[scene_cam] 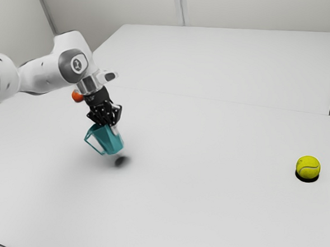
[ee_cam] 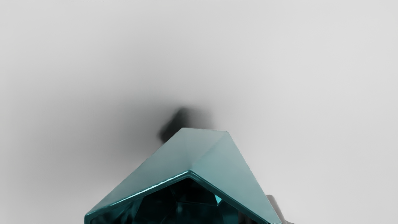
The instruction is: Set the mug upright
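Found mug point(scene_cam: 109, 141) directly beyond claw point(scene_cam: 110, 126), down along hand's slant and toward the exterior view's right. Read long axis as nearly in line with claw's reach: mouth end toward claw, base end away, obliquely downward. Recorded clear tilt, not upright; handle point(scene_cam: 93, 147) on side toward the exterior view's left. Judged claw closed on mug near mouth, from mug hanging clear of tabletop point(scene_cam: 206, 176) with shadow point(scene_cam: 120, 161) apart beneath. Noted one finger point(ee_cam: 273, 203) against outside of wall in wrist view; could not resolve exact seat of opposite finger. Working with one arm point(scene_cam: 42, 74) only, so no choice of nearer hand. Estimated small gap under base, from closeness of shadow; could not fix true height. Judged task unfinished in present pose. Would next call for turning claw with mug in grip, to swing base back beneath mouth toward the exterior view's left, then lowering until flat on tabletop. Risk, in judgement: landing on lower edge of base if let down at present slant, with tipping or slipping in grip to follow. Logged tennis ball point(scene_cam: 308, 167) well apart, toward the exterior view's right.
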Controlling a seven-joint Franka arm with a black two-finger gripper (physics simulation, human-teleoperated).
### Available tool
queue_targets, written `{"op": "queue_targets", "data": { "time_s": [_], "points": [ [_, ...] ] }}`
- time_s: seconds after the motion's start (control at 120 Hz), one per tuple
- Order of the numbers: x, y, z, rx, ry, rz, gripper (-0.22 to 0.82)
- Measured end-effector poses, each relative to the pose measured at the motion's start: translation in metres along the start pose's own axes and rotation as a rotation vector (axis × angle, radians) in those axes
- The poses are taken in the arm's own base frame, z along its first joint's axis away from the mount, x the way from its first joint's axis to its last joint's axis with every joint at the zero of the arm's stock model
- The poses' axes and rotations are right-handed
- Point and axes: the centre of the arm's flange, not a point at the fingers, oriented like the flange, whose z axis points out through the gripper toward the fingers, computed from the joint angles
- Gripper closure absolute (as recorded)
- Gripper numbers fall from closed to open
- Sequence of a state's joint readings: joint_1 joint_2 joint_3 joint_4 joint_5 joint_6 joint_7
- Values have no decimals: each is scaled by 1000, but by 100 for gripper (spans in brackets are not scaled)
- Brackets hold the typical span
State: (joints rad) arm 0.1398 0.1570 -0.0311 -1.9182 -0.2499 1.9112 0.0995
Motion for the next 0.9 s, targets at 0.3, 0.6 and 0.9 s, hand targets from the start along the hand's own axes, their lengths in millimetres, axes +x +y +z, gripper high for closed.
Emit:
{"op": "queue_targets", "data": {
  "time_s": [0.3, 0.6, 0.9],
  "points": [
    [-19, 14, 10, 248, 151, 125, 77],
    [-12, 8, 31, 266, 187, 112, 78],
    [-4, 2, 58, 260, 162, 85, 77]
  ]
}}
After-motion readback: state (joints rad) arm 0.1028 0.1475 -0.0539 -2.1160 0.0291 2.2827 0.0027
